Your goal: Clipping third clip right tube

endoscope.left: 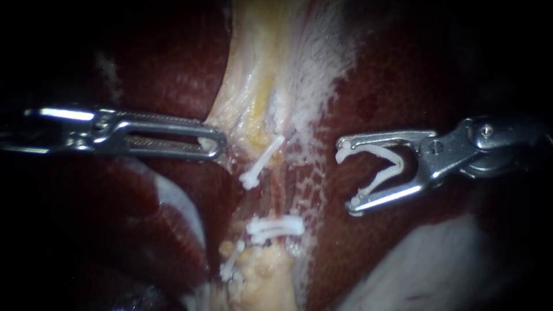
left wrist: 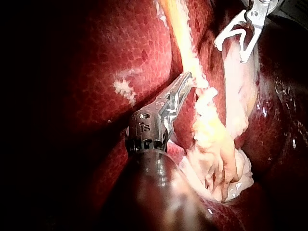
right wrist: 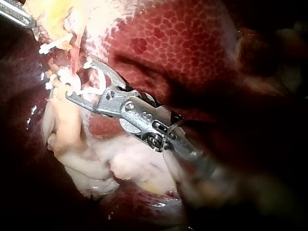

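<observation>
Endoscope view | right instrument [endoscope.left: 345,175]: holds white V-shaped clip [endoscope.left: 383,152] | liver [endoscope.left: 391,86]: mottled red

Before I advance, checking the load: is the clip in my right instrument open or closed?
Open: the clip forms a wide V between the right instrument's spread jaws, its two arms well apart at the tips.

Polished metal right instrument [endoscope.left: 345,177] (clip [endoscope.left: 377,150]: matt plastic).
</observation>
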`<state>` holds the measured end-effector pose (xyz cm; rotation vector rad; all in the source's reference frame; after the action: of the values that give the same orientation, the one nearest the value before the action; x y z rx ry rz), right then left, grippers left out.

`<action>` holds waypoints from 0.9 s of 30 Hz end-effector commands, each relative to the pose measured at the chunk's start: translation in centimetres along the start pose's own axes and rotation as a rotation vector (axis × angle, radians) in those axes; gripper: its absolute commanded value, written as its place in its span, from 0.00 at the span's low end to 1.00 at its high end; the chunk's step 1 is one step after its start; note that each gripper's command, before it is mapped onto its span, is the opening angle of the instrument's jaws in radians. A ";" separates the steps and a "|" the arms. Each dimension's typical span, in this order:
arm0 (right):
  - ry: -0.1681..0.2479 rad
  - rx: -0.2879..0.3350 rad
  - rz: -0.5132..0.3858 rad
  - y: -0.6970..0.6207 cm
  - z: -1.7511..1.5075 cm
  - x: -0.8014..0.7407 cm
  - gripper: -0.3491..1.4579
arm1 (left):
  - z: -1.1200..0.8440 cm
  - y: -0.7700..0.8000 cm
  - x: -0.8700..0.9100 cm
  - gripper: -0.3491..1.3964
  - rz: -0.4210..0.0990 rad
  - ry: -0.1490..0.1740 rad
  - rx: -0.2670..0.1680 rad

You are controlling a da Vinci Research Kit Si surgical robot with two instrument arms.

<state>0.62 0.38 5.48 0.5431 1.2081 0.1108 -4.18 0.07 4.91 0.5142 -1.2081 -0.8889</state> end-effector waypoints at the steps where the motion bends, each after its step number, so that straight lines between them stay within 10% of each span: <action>1: 0.000 0.000 0.000 0.00 0.00 0.00 0.52 | 0.00 0.00 0.00 0.00 0.001 0.000 0.001; 27: -0.012 0.039 0.029 -0.09 0.67 -0.33 0.52 | -0.62 -0.17 -0.53 0.00 -0.020 -0.018 -0.001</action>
<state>1.13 -0.05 5.90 0.5993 1.1911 0.1128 -3.69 0.34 4.26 0.5193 -1.2207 -0.9153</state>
